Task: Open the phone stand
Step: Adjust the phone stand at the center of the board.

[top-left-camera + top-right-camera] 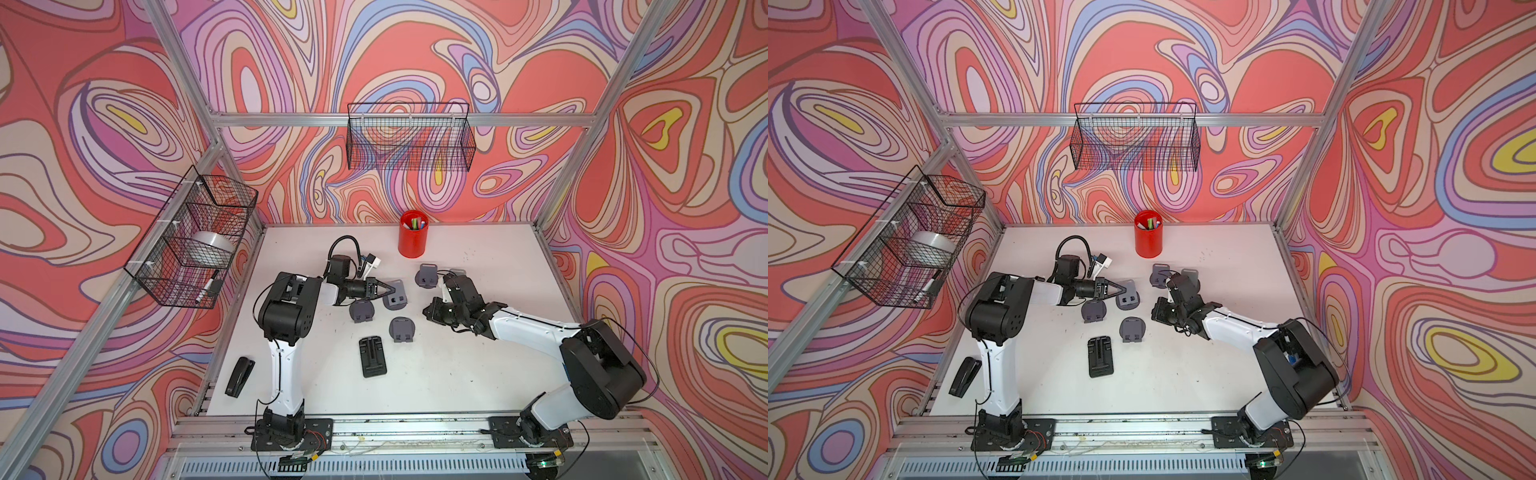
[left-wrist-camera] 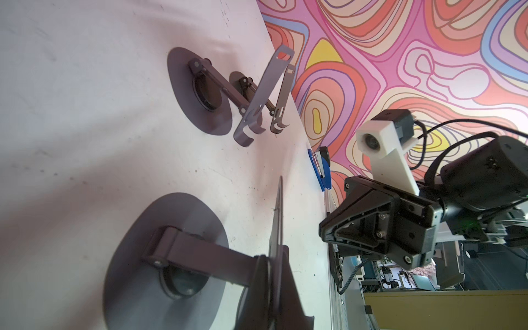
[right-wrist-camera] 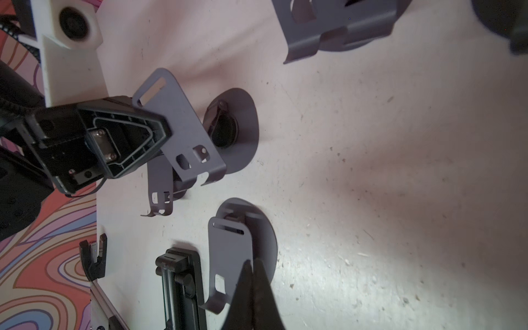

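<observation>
Landmark: red cup [image 1: 412, 239] of pens, at the back of the white surface [image 1: 478, 374].

Farthest in front of the cup, by the arm bases: black stapler [image 1: 240, 376] out on the left arm's side, and black folded stand [image 1: 372, 356] lying flat, untouched.

Nearer the cup: near grey stand [image 1: 402, 329], then second grey stand [image 1: 361, 311]. Both look opened.

Right fingers [image 3: 243, 297] hover between these and the cup, pressed together, nothing in them. My read: they are kept clear of the other arm, yet close enough to pin a base if one slides.

Task's thing: grey phone stand [image 1: 398, 300], just in front of the cup, toward the left arm. Left fingers [image 3: 160, 128] are clamped on the side edge of its plate. The left wrist view shows that thin plate edge-on in the grip. Holding the plate rather than the base makes sense, since the plate is the part that swings on the hinged arm.

Look: round flat base with a dark centre disc and a short hinged arm. The flat plate has a slot at the top, two square holes and a hooked lip. The plate tilts well clear of the base, so I judge it open or nearly so.

Closest to the cup: open grey stand [image 1: 427, 275] and half-hidden grey stand [image 1: 457, 272] behind the right arm.

Beyond the cup: wire basket [image 1: 409, 137] on the back wall
</observation>
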